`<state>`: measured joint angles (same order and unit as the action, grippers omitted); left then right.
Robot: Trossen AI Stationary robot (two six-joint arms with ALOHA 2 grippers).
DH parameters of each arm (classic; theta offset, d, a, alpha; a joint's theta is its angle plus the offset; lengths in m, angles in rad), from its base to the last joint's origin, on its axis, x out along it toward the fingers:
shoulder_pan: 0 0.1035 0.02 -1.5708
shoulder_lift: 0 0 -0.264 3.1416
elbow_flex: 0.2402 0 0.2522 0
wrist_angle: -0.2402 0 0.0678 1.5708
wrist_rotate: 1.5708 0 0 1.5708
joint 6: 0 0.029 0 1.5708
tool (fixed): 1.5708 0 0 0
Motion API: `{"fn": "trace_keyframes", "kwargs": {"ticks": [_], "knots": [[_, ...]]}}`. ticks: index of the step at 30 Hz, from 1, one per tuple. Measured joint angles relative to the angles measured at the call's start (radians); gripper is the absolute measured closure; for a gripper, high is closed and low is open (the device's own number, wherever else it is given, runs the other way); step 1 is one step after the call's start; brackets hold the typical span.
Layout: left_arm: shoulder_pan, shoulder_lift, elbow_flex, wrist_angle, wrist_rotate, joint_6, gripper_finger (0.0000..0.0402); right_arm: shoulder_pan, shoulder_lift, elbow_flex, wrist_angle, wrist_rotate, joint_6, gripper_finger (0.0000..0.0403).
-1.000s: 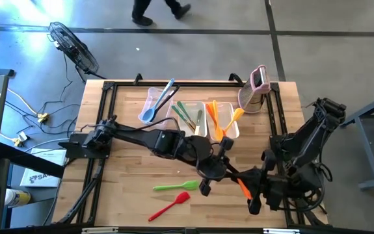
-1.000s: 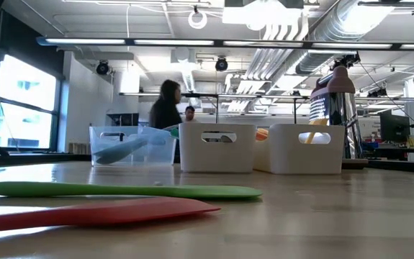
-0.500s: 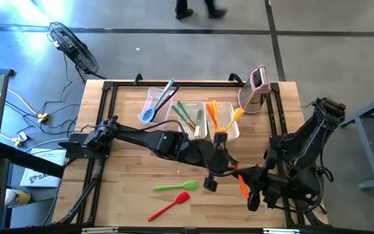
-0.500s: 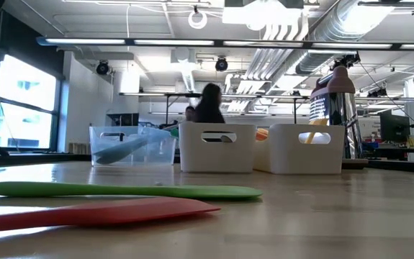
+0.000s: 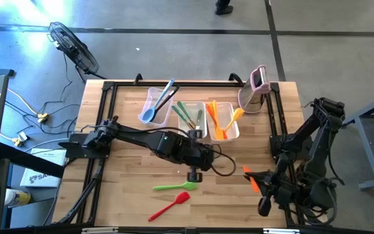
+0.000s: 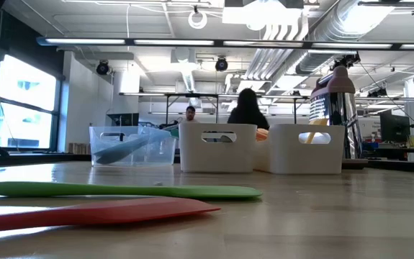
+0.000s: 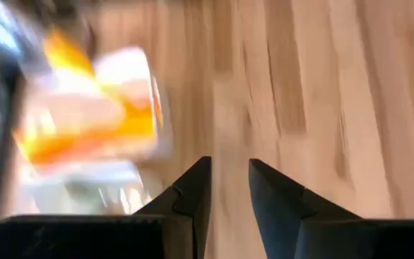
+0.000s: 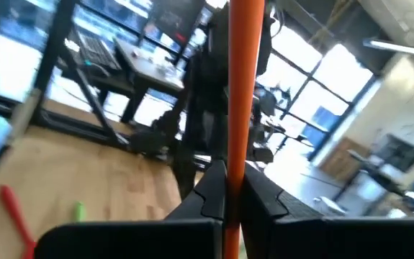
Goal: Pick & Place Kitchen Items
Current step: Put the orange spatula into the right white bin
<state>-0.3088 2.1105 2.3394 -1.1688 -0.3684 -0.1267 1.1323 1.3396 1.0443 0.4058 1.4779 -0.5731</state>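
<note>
My right gripper is clamped on the orange spatula near the tabletop's front right; a slim handle could twist or slip. My left gripper stands slightly apart, empty, short of the tubs.

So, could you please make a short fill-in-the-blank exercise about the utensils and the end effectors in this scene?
1. The right end effector is shut on an ____ utensil.
2. On the bare table, beside the green spatula, lies a ____ spatula.
3. The blue spoon leans in the ____ of the three tubs.
4. The left end effector holds ____.

Missing words: orange; red; leftmost; nothing
</note>
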Motion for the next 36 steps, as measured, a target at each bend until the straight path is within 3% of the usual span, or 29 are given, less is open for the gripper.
{"fn": "trace_keyframes", "kwargs": {"ticks": [5, 9, 11, 19, 22, 28, 36], "knots": [[0.000, 0.000, 0.000, -0.262, 0.138, -0.263, 0.0311, -0.009, 0.000, 0.000, -0.148, -0.116, 0.199, 0.0397], [-0.016, 0.006, 0.001, -0.365, 0.182, -0.379, 0.0311, -0.092, -0.001, 0.000, -0.369, -0.394, 0.479, 0.0397], [-0.031, 0.006, 0.001, -0.376, 0.179, -0.396, 0.0311, -0.153, -0.001, -0.001, -0.464, -0.481, 0.611, 0.0397], [-0.116, 0.006, 0.002, -0.375, 0.107, -0.445, 0.0311, -0.375, -0.023, -0.002, -0.780, -0.519, 1.015, 0.0397], [-0.155, 0.006, 0.002, -0.375, 0.079, -0.483, 0.0311, -0.446, -0.050, -0.002, -0.842, -0.574, 1.076, 0.0397], [-0.223, 0.007, 0.002, -0.376, 0.015, -0.578, 0.0311, -0.633, -0.124, -0.002, -0.892, -0.817, 1.119, 0.0397], [-0.251, 0.045, 0.003, -0.402, -0.049, -0.649, 0.0311, -0.937, -0.176, -0.002, -0.944, -1.083, 1.042, 0.0393]]}}
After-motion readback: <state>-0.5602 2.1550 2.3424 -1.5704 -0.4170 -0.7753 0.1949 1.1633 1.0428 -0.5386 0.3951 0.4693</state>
